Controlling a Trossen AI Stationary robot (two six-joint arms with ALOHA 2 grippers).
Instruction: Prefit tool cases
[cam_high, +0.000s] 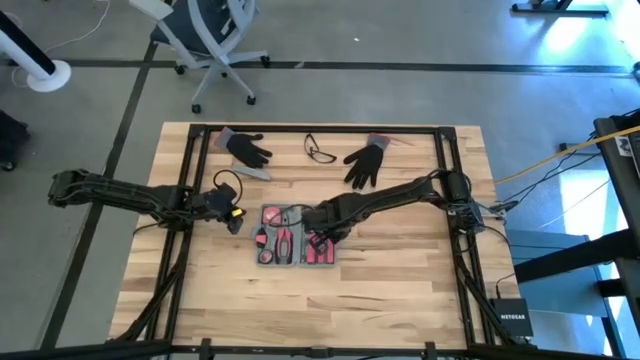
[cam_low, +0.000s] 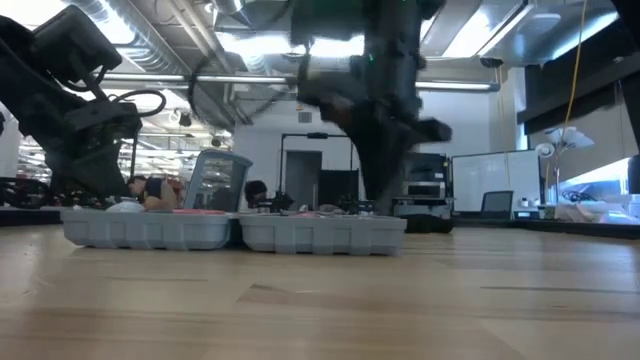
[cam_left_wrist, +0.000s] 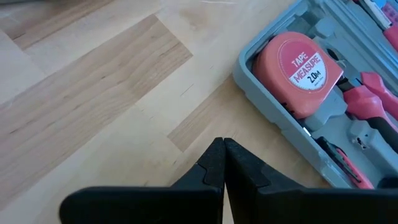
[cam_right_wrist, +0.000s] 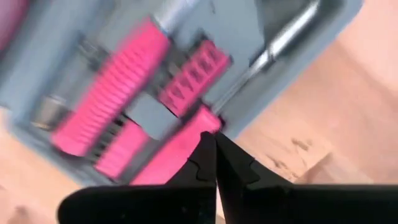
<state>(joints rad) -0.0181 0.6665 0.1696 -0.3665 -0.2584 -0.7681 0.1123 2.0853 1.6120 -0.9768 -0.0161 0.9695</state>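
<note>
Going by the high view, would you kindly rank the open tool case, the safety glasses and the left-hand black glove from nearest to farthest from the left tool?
From the left tool, shut at the table's left-middle:
1. Tool case, lying open just right of it.
2. Left-hand black glove, beyond it near the far edge.
3. Safety glasses, also at the far edge, further right.

Readable text: two items

The pink tape measure (cam_left_wrist: 298, 71) in the case (cam_left_wrist: 273, 118) bears lettering, "TAPE MEASURE 2.0M". A black box (cam_high: 516, 320) at about 4 o'clock off the table's corner reads "NETGEAR". No other lettering is legible.
</note>
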